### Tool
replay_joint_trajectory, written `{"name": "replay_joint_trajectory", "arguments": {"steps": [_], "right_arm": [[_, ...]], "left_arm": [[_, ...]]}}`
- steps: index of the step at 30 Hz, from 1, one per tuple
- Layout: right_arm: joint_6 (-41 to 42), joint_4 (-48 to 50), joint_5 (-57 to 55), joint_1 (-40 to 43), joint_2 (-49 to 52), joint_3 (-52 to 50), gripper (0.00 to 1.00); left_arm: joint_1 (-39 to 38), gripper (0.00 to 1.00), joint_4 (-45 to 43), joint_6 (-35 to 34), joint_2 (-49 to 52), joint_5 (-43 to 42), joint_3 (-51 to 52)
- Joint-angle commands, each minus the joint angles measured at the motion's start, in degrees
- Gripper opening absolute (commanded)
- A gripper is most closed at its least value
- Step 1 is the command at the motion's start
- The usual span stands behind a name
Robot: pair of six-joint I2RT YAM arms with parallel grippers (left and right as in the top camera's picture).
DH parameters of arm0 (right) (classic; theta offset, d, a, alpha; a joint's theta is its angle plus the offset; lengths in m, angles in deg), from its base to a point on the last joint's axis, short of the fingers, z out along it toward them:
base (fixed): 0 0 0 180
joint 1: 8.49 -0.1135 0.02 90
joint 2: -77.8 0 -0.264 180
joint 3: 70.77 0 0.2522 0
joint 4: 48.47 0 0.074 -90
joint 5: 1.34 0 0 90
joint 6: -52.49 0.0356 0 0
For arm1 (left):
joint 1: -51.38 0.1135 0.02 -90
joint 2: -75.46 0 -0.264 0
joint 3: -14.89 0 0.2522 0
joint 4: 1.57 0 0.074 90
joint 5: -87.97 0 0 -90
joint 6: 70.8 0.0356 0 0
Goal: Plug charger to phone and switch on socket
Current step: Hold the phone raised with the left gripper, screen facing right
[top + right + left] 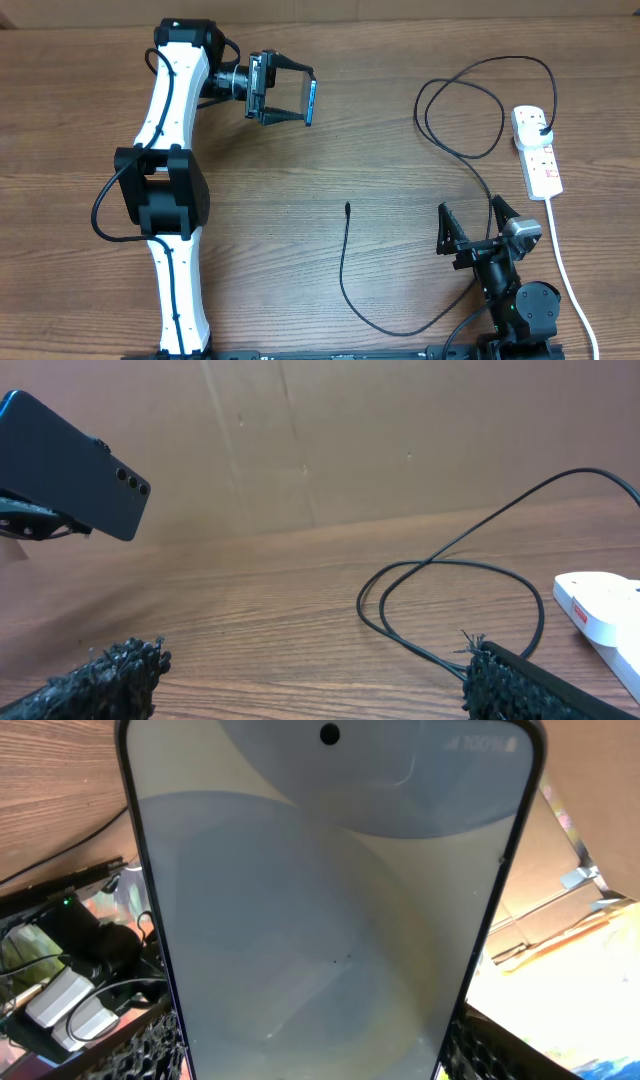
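Note:
My left gripper (305,97) is shut on the phone (311,100), holding it by its long edges above the table at the back left. In the left wrist view the phone's lit pale screen (330,900) fills the frame between the fingers (150,1050). From the right wrist view the phone (70,465) shows its dark back in the air. The charger cable's free tip (347,207) lies mid-table. The cable loops (440,565) round to a black plug (540,125) on the white socket (538,160). My right gripper (472,215) stands open and empty beside the cable.
The socket's white cord (565,270) runs along the right side toward the front edge. The socket's end (600,605) lies just right of my right gripper (315,680). A brown cardboard wall (320,440) stands behind the table.

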Motion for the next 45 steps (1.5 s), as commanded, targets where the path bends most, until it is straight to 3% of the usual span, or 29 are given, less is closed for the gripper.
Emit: {"name": "replay_joint_trajectory", "arguments": {"steps": [1,17,30,35,45], "right_arm": [[-0.2,0.3,-0.5,-0.3,-0.5,-0.6,1.0],[-0.2,0.3,-0.5,-0.3,-0.5,-0.6,1.0],[-0.2,0.3,-0.5,-0.3,-0.5,-0.6,1.0],[-0.2,0.3,-0.5,-0.3,-0.5,-0.6,1.0],[-0.2,0.3,-0.6,-0.3,-0.5,-0.6,1.0]], "left_arm": [[-0.5,0.04,0.2,1.3,0.3,-2.6,-1.7],[-0.5,0.04,0.2,1.7,0.3,-2.0,-1.7],[-0.9,0.04,0.2,3.4,0.3,5.7,-1.7],[-1.1,0.04,0.2,6.8,0.3,10.5,-1.7],[-2.3,0.04,0.2,15.4,0.3,11.0,-1.7]]}}
